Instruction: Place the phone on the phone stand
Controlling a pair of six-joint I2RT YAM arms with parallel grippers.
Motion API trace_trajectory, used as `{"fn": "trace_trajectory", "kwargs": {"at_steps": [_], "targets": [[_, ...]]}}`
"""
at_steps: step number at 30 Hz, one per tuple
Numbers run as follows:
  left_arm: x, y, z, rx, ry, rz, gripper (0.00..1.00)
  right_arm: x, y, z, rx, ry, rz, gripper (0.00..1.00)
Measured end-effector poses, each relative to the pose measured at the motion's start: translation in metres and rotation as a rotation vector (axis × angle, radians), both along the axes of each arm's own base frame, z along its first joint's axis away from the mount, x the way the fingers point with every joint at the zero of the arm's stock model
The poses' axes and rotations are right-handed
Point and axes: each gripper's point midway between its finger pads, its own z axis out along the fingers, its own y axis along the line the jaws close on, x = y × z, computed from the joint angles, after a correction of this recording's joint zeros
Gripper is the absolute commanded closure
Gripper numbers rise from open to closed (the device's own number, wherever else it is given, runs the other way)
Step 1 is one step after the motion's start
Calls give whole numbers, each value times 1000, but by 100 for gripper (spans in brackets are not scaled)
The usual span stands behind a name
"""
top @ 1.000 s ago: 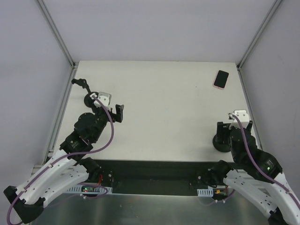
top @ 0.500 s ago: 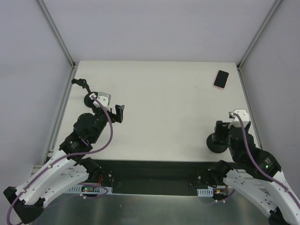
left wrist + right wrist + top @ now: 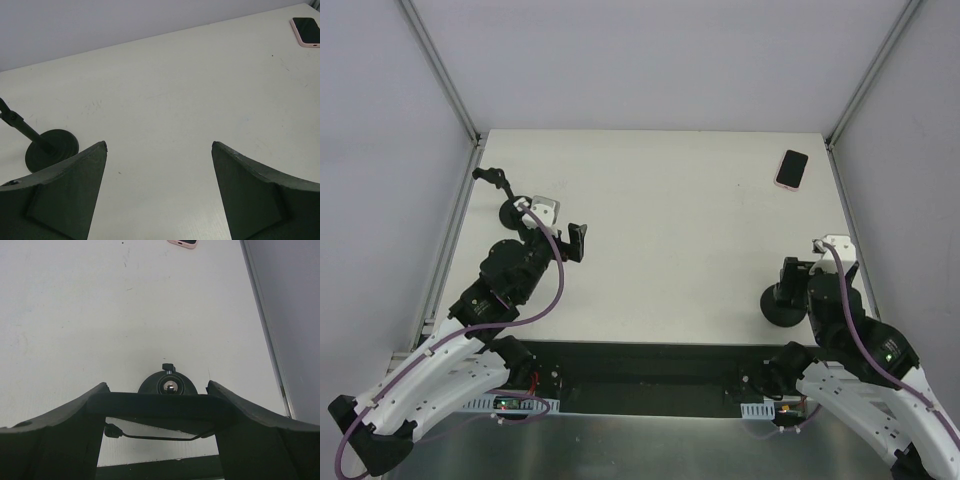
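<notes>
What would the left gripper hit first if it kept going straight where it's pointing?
Probably the back wall: the open left gripper aims between the stand on its left and the phone far right, though depth is unclear.

White table (image 3: 660, 240), pale walls (image 3: 650, 60), metal rails (image 3: 440, 70)

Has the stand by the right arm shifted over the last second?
Yes. The stand slid slightly left, away from the table's right edge.
</notes>
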Motion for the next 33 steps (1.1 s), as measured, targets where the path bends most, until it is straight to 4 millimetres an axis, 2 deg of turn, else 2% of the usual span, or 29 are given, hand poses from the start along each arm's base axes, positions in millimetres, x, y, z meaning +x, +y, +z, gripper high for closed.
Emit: {"fn": "trace_trajectory", "kwargs": {"at_steps": [5, 8, 14, 19, 22, 27, 33], "targets": [[0, 0, 0, 1, 1, 0, 16, 3, -6, 5, -27, -16, -30, 5], [0, 0, 0, 1, 1, -2, 16, 2, -11, 14, -38, -38, -46, 0], [-1, -3, 1, -2, 1, -16, 16, 0, -17, 42, -15, -97, -54, 0], [-1, -3, 1, -3, -1, -17, 16, 0, -18, 52, -16, -98, -56, 0], [-1, -3, 2, -4, -1, -18, 16, 4, -14, 49, -27, -68, -64, 0], [-1, -3, 2, -4, -2, -19, 16, 7, -13, 33, -13, -29, -126, 2], [-1, -3, 2, -4, -2, -20, 16, 8, -17, 23, 31, -28, -208, 18]]}}
